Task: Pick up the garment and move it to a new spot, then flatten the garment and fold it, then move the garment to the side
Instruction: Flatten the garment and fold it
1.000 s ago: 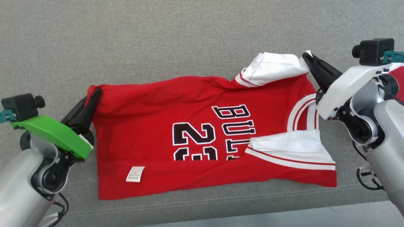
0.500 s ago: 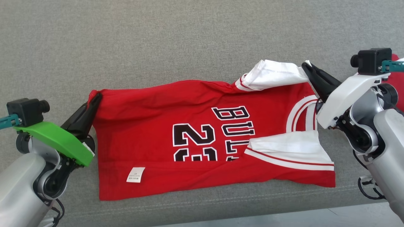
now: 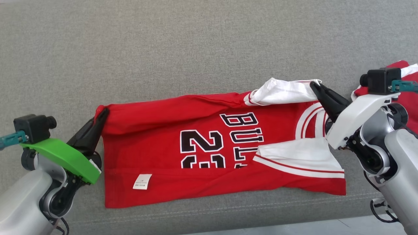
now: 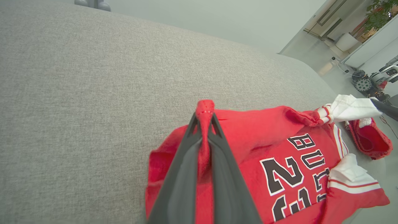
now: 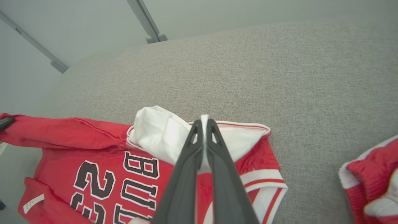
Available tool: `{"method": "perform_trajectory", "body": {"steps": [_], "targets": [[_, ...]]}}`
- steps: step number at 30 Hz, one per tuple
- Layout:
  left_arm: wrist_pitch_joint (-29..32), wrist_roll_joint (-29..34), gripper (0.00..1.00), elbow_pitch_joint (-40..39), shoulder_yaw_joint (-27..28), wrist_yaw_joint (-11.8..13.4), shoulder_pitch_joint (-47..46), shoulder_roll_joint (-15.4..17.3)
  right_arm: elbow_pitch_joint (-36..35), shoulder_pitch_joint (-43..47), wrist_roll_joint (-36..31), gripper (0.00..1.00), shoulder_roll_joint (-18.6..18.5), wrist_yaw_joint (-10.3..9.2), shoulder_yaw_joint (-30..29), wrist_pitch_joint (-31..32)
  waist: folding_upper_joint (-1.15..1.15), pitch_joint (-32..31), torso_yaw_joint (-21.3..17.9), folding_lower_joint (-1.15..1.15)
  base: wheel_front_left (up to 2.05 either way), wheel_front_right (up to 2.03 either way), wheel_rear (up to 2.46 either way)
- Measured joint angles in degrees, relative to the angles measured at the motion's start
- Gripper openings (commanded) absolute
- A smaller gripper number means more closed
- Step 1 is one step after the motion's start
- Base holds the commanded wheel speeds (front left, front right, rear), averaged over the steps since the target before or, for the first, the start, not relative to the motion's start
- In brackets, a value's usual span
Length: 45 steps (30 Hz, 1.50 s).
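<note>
one red jersey (image 3: 196, 111) was counted, laid on one grey cushion (image 3: 196, 49). two white sleeves were counted on it, the far sleeve (image 3: 281, 91) and the near sleeve (image 3: 300, 153), and one white label (image 3: 142, 181). one second red garment (image 5: 363, 174) was counted at the right. two grippers were counted, the left gripper (image 3: 104, 112) and the right gripper (image 3: 315, 86), and two black cameras, the left camera (image 3: 34, 125) and the right camera (image 3: 378, 80).

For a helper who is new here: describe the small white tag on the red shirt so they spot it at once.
A red shirt lies spread on the grey cushion. The tag sits near its lower left corner in the head view. Unlike the big white sleeves to its right, it is a tiny printed rectangle.
</note>
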Motion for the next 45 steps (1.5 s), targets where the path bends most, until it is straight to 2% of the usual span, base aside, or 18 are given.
{"method": "perform_trajectory", "body": {"steps": [11,17,33,39,45], "targets": [[0.0,0.0,0.01,0.6,0.3,0.0,2.7,-0.3,-1.9,2.6,0.4,0.00,-0.4,-0.54,-0.3,0.0,0.00,-0.5,-0.3,0.00,0.00,0.00,0.00],[-0.1,0.1,0.17,1.0,3.7,0.0,4.2,-1.4,-2.4,4.5,1.6,0.00,-0.4,-1.02,-0.6,-0.1,0.00,-1.5,-0.7,0.00,0.00,0.00,0.00],[-0.1,2.2,0.25,0.8,6.5,0.0,10.8,-4.0,-4.6,10.5,2.7,0.00,-0.6,-1.59,-1.9,-1.0,0.00,-3.1,-1.7,0.00,0.00,0.00,0.00],[-0.1,2.7,0.36,0.7,6.6,0.0,11.4,-5.4,-4.7,11.9,2.8,0.00,-1.0,-2.11,-2.7,-1.5,0.00,-3.9,-1.3,0.00,0.00,0.00,0.00],[-0.1,3.1,0.38,0.6,7.2,0.0,13.8,-5.6,-5.0,13.1,3.0,0.00,-1.0,-2.52,-2.7,-1.5,0.00,-4.8,-0.6,0.00,0.00,0.00,0.00]]}}
